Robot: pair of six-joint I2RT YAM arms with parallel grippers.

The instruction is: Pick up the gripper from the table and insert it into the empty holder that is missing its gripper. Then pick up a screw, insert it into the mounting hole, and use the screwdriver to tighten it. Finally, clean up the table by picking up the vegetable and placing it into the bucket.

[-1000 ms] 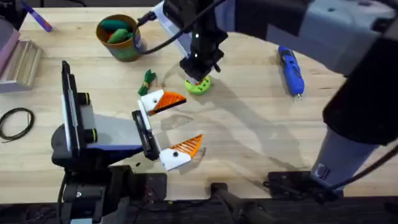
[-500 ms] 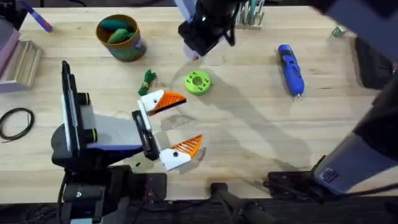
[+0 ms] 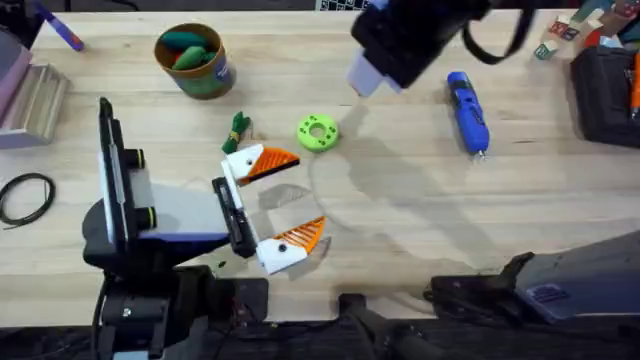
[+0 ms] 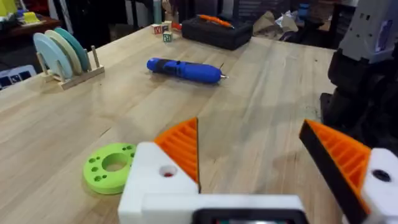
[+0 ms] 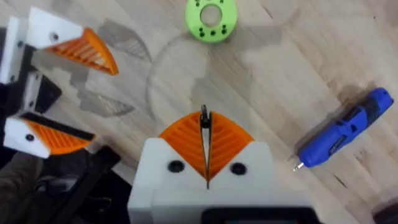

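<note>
Now I see my right gripper [image 5: 205,149] pinched shut above the lime-green ring-shaped disc [image 3: 318,132], beside the blue pen-shaped screwdriver [image 3: 467,111]; my left gripper [image 3: 275,203] is spread open.

The screwdriver [image 3: 467,112] is bright blue, the ring [image 3: 318,132] lime green, the bucket [image 3: 196,62] green with a tan rim, and the bench [image 3: 400,230] pale wood.

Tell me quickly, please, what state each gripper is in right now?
Left gripper: open, holding nothing.
Right gripper: shut on a thin dark screw.
</note>
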